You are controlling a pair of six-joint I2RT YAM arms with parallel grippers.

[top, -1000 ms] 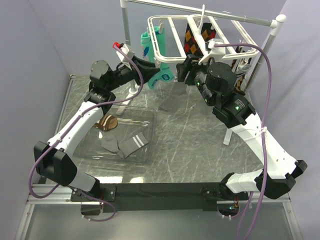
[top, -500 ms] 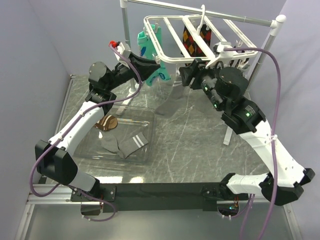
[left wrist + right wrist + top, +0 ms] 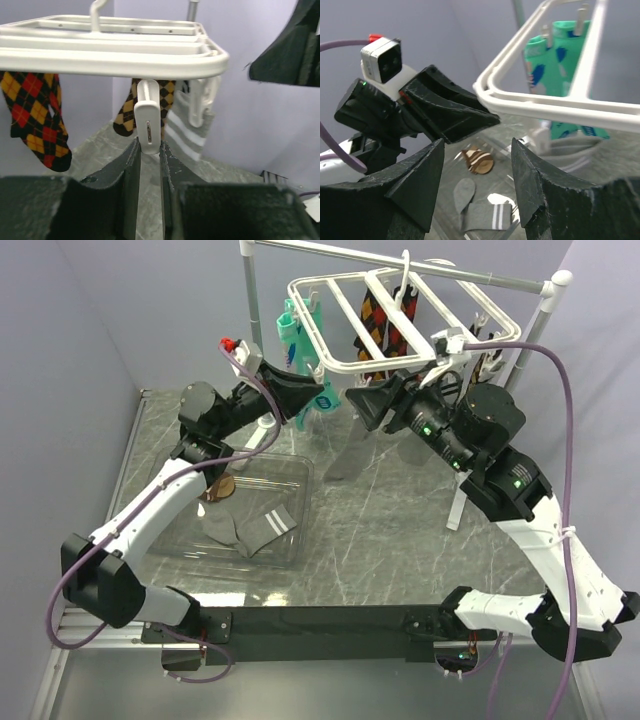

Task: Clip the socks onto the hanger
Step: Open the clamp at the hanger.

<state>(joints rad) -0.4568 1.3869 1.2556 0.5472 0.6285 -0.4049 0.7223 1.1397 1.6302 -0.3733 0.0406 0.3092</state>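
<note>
The white hanger (image 3: 345, 367) hangs from the rail at the back. One grey striped sock (image 3: 345, 450) dangles from its front bar, pinned by a clip (image 3: 202, 102). My left gripper (image 3: 148, 146) is shut on the lower end of a neighbouring empty clip (image 3: 148, 115), just left of that sock (image 3: 189, 131). The right gripper (image 3: 477, 145) stands open and empty below the hanger's front corner (image 3: 545, 106), facing the left gripper (image 3: 315, 388). A second grey sock (image 3: 258, 530) lies folded in the clear bin (image 3: 300, 465); the right wrist view also shows this sock (image 3: 490, 217).
Argyle socks (image 3: 35, 112) and teal patterned socks (image 3: 290, 335) hang from the frame's far clips. A brown striped sock (image 3: 477, 160) lies in the bin. The metal rail stand's white post (image 3: 545, 330) rises at the back right. Purple walls close in on the table's sides.
The left gripper has stayed at the hanger's front bar and closed on a clip. The hanger has swung slightly. The right arm has risen slightly, jaws still open.
</note>
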